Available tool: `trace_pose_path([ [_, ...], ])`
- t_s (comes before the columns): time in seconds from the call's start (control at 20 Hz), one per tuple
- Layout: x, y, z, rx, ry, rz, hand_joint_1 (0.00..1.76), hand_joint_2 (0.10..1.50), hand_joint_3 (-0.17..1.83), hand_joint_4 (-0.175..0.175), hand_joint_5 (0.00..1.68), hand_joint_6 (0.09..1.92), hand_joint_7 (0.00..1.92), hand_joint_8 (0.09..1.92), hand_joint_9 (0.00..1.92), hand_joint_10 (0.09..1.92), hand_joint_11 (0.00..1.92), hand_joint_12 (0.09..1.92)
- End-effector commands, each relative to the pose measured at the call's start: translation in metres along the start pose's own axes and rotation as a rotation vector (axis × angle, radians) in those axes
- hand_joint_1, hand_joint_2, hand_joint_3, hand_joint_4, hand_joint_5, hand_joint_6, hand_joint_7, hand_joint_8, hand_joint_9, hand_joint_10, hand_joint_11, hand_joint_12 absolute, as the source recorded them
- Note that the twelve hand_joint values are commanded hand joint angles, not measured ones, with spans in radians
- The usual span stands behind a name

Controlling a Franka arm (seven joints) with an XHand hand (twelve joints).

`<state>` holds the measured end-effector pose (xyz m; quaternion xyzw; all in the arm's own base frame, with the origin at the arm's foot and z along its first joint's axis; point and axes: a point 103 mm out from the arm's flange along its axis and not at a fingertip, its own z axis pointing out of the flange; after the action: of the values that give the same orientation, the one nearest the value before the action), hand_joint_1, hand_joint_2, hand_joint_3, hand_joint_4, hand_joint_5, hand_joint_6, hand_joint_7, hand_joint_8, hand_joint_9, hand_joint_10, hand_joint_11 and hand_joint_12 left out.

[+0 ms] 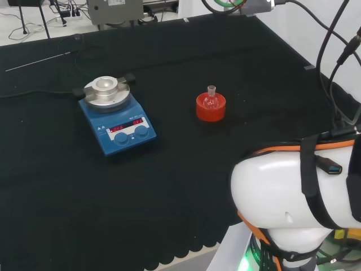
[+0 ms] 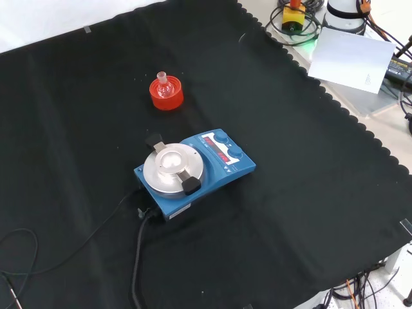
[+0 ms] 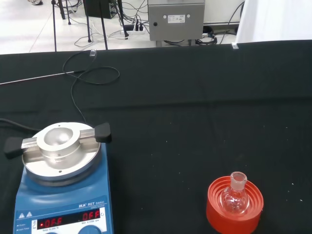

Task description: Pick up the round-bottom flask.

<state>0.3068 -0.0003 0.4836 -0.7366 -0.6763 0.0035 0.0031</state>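
- Head view: a small clear round-bottom flask [image 1: 211, 100] sits upright, neck up, in a red ribbed stand [image 1: 211, 109] a little right of the middle of the table [image 1: 169, 186], which is covered in black cloth.
- Head view: well to the left of the stand, apart from it, is a blue hotplate stirrer [image 1: 117, 125] with a round silver block [image 1: 106, 92] on top and lit red displays on its near face.
- Head view: a black cable [image 1: 34, 90] runs from the stirrer's far side off to the left over the cloth.
- Head view: the arm's white link [image 1: 287, 192] with orange trim and a black strap fills the near right corner; the state of the hand cannot be told.
- Front view: the flask [image 2: 165, 87] in its red stand [image 2: 167, 95] stands far and left of the middle, upright, with bare cloth all round it.
- Front view: the stirrer [image 2: 196, 174] lies nearer than the stand and slightly to the right, not touching it; its silver block [image 2: 174, 168] has a shallow round hollow and two black knobs at opposite edges.
- Front view: a cable [image 2: 136, 257] leaves the stirrer's near left corner and runs toward the near edge of the table [image 2: 309, 212].
- Wrist view: the flask [image 3: 235, 197] shows close, its rounded body nested in the ring of the stand [image 3: 234, 207] and its short neck rising above the rim; it looks empty.
- Wrist view: the stirrer [image 3: 61, 195] and its silver block [image 3: 61, 146] stand apart from the stand, with open cloth between them.
- Wrist view: beyond the table's far edge stands a grey box [image 3: 176, 19] among floor cables.
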Motion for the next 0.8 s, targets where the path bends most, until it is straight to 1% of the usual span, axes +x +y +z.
trace_pose_path([
  [0.05, 0.0007, 0.0006, 0.0014, -0.007, -0.009, 0.001, 0.06, 1.31, 0.29, -0.019, 0.32, 0.09, 0.09, 0.44, 0.14, 0.63, 0.0, 0.98],
  [0.45, 0.0037, 0.0006, 0.0009, -0.004, -0.013, 0.007, 0.05, 1.32, 0.27, -0.024, 0.33, 0.09, 0.09, 0.45, 0.15, 0.63, 0.0, 1.0],
  [0.8, 0.0075, 0.0019, 0.007, 0.004, -0.022, 0.023, 0.05, 1.32, 0.27, -0.025, 0.33, 0.09, 0.09, 0.45, 0.15, 0.64, 0.0, 1.0],
])
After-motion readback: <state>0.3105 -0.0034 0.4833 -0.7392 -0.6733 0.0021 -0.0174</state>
